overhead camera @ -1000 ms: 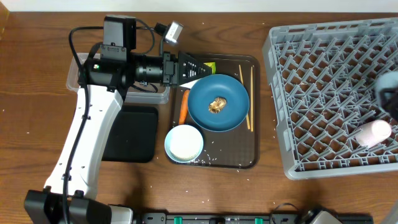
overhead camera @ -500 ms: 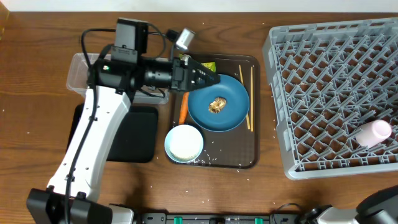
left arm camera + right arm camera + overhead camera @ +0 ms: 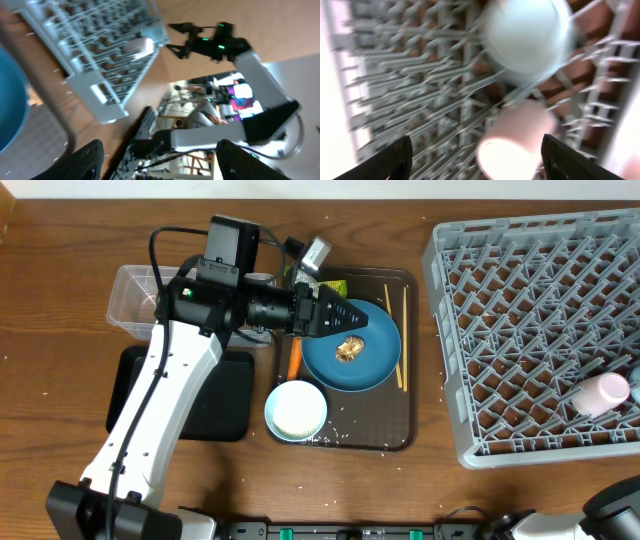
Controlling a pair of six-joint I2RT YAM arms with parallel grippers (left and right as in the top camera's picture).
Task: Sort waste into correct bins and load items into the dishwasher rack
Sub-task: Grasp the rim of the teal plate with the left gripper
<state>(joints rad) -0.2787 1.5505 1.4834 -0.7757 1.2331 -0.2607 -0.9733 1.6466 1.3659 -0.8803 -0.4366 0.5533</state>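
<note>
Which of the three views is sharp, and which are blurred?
Overhead: sharp, with crisp rack pegs and plate edge. Left wrist: smeared throughout. Right wrist: blurred; pink cup and pale blue cup have soft edges.

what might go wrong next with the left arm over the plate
The open left claw hangs over the round blue plate, high above the small brown food lump; a poor grab may smear it or tip the plate. The thin wooden chopsticks lie beside the plate's rim, so a nudged plate could scatter them.
</note>
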